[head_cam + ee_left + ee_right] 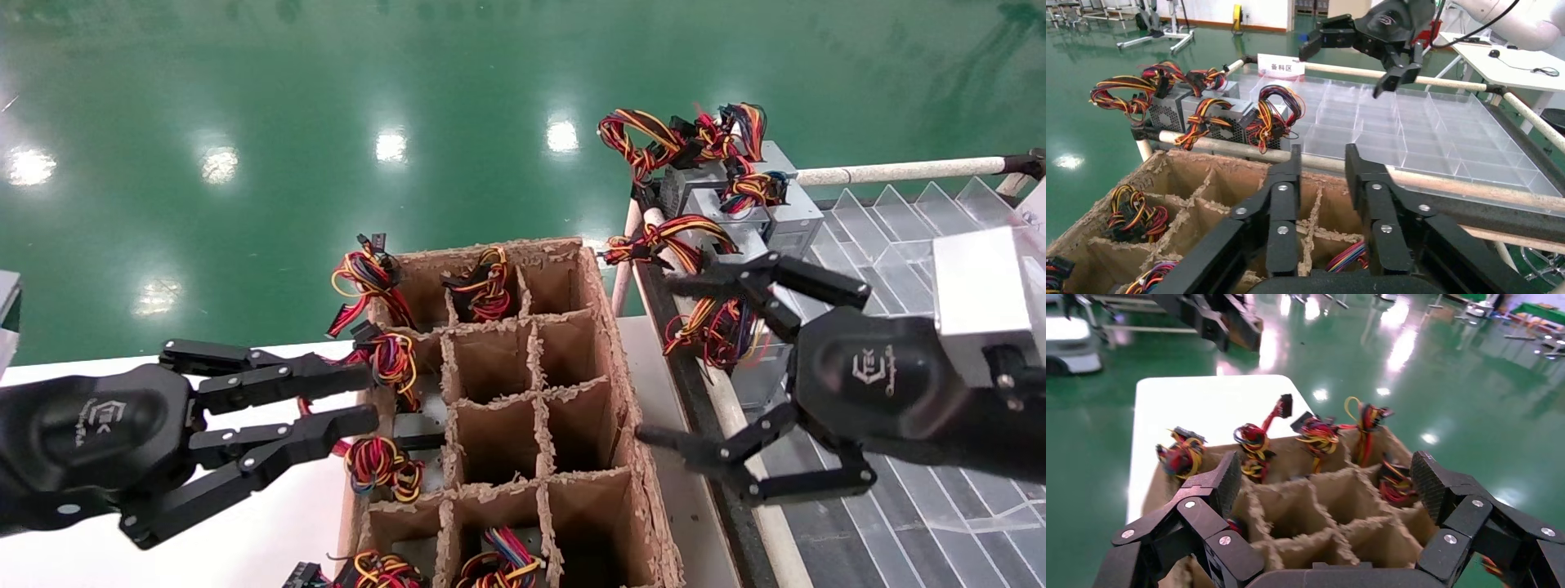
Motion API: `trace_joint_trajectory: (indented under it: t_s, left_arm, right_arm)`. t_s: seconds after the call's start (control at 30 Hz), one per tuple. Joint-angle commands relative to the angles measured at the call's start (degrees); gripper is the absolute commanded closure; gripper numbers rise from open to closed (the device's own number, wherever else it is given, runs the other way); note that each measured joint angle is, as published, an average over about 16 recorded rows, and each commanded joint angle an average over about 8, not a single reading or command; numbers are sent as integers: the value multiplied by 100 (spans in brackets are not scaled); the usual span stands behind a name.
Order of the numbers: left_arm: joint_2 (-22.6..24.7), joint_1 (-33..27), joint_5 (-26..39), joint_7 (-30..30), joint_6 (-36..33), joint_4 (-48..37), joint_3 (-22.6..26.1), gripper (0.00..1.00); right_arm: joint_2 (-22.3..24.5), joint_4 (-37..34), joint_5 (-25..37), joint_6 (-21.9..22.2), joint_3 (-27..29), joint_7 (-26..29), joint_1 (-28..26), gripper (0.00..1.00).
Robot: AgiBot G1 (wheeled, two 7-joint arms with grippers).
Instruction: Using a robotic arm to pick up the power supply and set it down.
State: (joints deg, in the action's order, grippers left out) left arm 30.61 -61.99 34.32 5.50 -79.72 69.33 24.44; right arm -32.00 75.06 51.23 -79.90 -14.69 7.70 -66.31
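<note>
The power supply (760, 374) is a silver-grey box on the rack's near end, right of the cardboard box, with its red, yellow and purple wire bundle (712, 331) hanging over the rail. In the left wrist view the power supply (1240, 124) stands rightmost of several. My right gripper (662, 359), black with a silver wrist, hovers wide open above the gap between box and rack; in its own view the right gripper (1329, 478) holds nothing and frames the box cells. From the left wrist it is seen high over the tray as the right gripper (1364, 55). My left gripper (372, 398) (1322, 153) is nearly closed and empty at the box's left side.
The divided cardboard box (609, 327) holds several wired supplies in its left and near cells. Several other supplies (784, 214) stand farther along the rack. A clear compartment tray (899, 220) lies under my right arm. The white table (245, 539) carries the box; green floor lies beyond.
</note>
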Motion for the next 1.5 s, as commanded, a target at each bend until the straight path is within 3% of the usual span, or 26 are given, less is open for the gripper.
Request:
trace_joint_trajectory:
  t_s: [0.03,0.87,1.5]
  left_arm:
    - [0,0,0,0,0,0,0,0]
    - [0,1,-1,0,1,-1,0,0]
    - [-1,2,-1,0,2,-1,-1,0]
  right_arm:
    - [-23,-11,-73,-45,-10,24,37,0]
    - [-307,-151,-956,-587,-133,308,485,0]
    - [-309,-156,-962,-592,-137,312,490,0]
